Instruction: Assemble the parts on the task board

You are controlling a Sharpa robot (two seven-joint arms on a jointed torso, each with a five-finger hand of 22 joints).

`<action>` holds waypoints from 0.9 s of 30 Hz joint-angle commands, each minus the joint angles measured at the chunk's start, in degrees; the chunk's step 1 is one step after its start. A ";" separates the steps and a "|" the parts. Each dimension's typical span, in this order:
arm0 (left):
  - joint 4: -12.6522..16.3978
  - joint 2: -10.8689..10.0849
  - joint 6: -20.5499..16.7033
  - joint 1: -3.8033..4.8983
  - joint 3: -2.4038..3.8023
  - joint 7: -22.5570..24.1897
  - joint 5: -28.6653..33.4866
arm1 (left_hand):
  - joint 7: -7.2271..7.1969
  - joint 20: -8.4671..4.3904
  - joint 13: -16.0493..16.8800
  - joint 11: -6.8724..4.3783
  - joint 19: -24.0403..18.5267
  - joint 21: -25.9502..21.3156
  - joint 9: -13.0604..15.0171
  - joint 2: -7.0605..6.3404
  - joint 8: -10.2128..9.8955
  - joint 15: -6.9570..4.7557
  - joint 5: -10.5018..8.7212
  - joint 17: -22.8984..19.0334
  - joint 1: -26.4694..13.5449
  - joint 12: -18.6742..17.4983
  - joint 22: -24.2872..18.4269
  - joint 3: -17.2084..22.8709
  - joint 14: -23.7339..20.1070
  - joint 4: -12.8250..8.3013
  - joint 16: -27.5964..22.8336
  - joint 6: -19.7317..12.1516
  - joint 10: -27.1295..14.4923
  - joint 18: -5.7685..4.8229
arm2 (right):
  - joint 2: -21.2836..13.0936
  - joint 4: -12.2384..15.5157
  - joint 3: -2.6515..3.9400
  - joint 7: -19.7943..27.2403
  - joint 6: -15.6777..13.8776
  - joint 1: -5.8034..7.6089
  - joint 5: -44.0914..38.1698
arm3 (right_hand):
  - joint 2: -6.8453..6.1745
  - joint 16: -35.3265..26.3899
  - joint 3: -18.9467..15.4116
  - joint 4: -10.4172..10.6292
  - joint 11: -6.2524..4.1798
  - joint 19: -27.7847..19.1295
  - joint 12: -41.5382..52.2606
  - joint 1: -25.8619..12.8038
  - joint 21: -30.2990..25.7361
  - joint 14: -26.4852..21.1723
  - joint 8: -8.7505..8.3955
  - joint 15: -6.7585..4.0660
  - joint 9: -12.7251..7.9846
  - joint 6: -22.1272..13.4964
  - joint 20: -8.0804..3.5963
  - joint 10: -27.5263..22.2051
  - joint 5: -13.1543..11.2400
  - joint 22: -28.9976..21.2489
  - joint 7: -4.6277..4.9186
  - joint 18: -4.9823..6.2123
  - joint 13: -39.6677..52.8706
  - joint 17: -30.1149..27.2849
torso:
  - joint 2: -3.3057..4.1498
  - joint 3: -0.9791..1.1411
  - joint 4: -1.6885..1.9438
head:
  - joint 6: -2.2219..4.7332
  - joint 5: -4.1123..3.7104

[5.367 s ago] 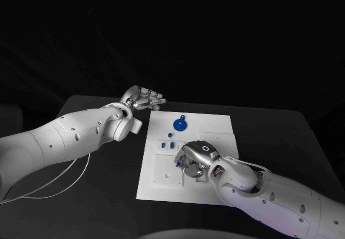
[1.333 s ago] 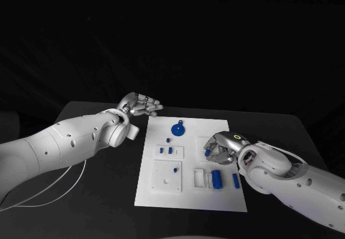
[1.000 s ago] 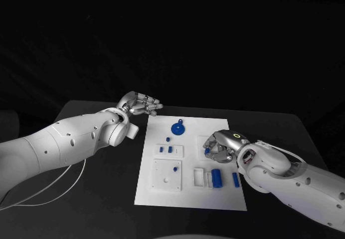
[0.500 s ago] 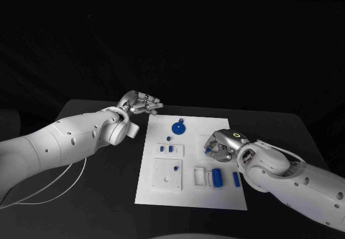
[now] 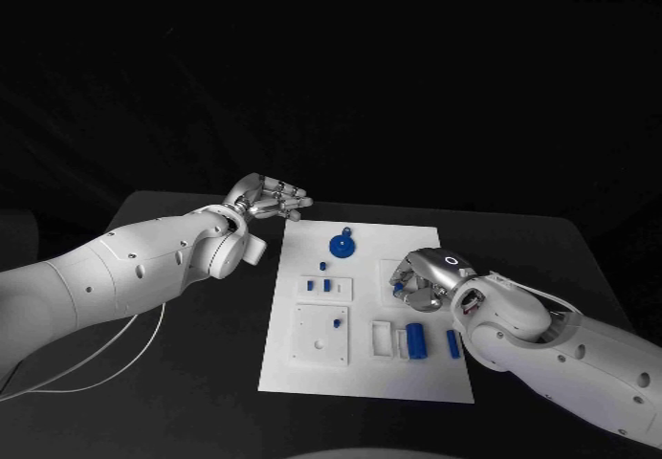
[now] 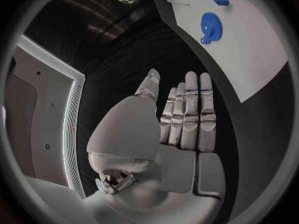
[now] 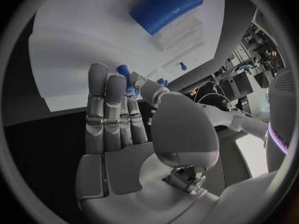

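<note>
**Right robot hand pinches a small blue part over the board**

The white rectangular task board [image 5: 362, 316] lies mid-frame on the black surface [image 5: 165, 363]. The right robot hand [image 5: 422, 279] hovers over its right-centre, pinching a small blue peg [image 7: 123, 73] that the right wrist view reveals. The left robot hand [image 5: 272, 199], fingers straight and together, empty, rests upper left beside the board's corner, near the blue gear [image 5: 341, 245].

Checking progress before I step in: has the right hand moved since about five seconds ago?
Yes. The right hand went from the task board's near-left plates up toward its right middle.
</note>
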 commanded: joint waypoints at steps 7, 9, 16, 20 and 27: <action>-0.65 0.23 0.73 0.02 0.05 0.49 0.35 | -0.10 0.35 0.03 0.14 0.08 0.27 0.06 0.52 -0.15 -0.10 -0.13 -0.07 -0.10 -0.11 -0.22 -0.13 -0.34 0.06 -0.16 0.07 -0.30 -0.39 | -0.96 3.00 1.22 -0.21 -4.58 -0.07 0.62 | 0.07 -0.15 -0.05 0.26 -1.42 1.47 0.30 -0.52 0.10 0.09 0.15 -0.80 0.46 0.98 -0.71 2.09 0.36 0.79 -0.28 0.54 0.25 0.27 | -0.04 0.00 -0.05 | 0.07 0.05; -0.85 0.31 0.73 0.02 0.05 0.51 0.35 | -0.10 0.35 0.03 0.14 0.08 0.27 0.06 0.52 -0.15 -0.10 -0.13 -0.07 -0.10 -0.11 -0.22 -0.13 -0.34 0.06 -0.16 0.07 -0.30 -0.39 | -1.11 3.85 1.85 -0.07 -5.08 0.01 1.26 | 0.07 -0.20 -0.17 0.36 -1.42 1.48 0.31 -0.42 0.02 0.08 0.15 -0.84 0.50 1.00 -0.74 2.16 0.35 0.87 -0.26 0.54 0.26 0.29 | -0.02 -0.01 -0.04 | 0.11 0.07; -0.90 0.31 0.67 0.01 0.05 0.57 0.36 | -0.10 0.35 0.03 0.14 0.08 0.27 0.06 0.52 -0.15 -0.10 -0.13 -0.07 -0.10 -0.11 -0.22 -0.13 -0.34 0.06 -0.16 0.07 -0.30 -0.39 | -0.90 6.97 3.40 1.16 -5.90 0.12 5.69 | 0.10 -0.29 -0.33 0.41 -1.43 1.58 0.30 -0.25 -0.12 0.10 0.14 -0.89 0.59 0.97 -0.81 2.17 0.35 1.09 -0.25 0.53 0.24 0.36 | 0.02 0.02 0.04 | 0.26 0.52; -0.92 0.38 0.61 -0.01 0.05 0.64 0.36 | -0.10 0.35 0.03 0.14 0.08 0.27 0.06 0.52 -0.15 -0.10 -0.13 -0.07 -0.10 -0.11 -0.22 -0.13 -0.34 0.06 -0.16 0.07 -0.30 -0.39 | -0.10 8.20 3.56 1.88 -5.57 0.14 6.75 | 0.15 -0.35 -0.50 0.47 -1.43 1.56 0.30 -0.26 -0.22 0.10 0.15 -0.88 0.62 0.94 -0.79 2.13 0.35 1.16 -0.25 0.52 0.24 0.37 | -0.04 -0.07 0.02 | -0.06 0.73; -1.26 0.84 0.54 -0.05 0.05 0.73 0.43 | -0.10 0.35 0.03 0.14 0.08 0.27 0.06 0.52 -0.15 -0.10 -0.13 -0.07 -0.10 -0.11 -0.22 -0.13 -0.34 0.06 -0.16 0.07 -0.30 -0.39 | 2.88 8.70 1.18 3.18 -5.23 0.14 5.63 | 0.27 -0.41 -0.66 0.46 -1.41 1.59 0.30 -0.15 -0.35 0.13 0.14 -0.87 0.66 0.88 -0.79 2.09 0.35 1.31 -0.23 0.50 0.23 0.41 | -0.01 -0.05 0.06 | -0.28 1.48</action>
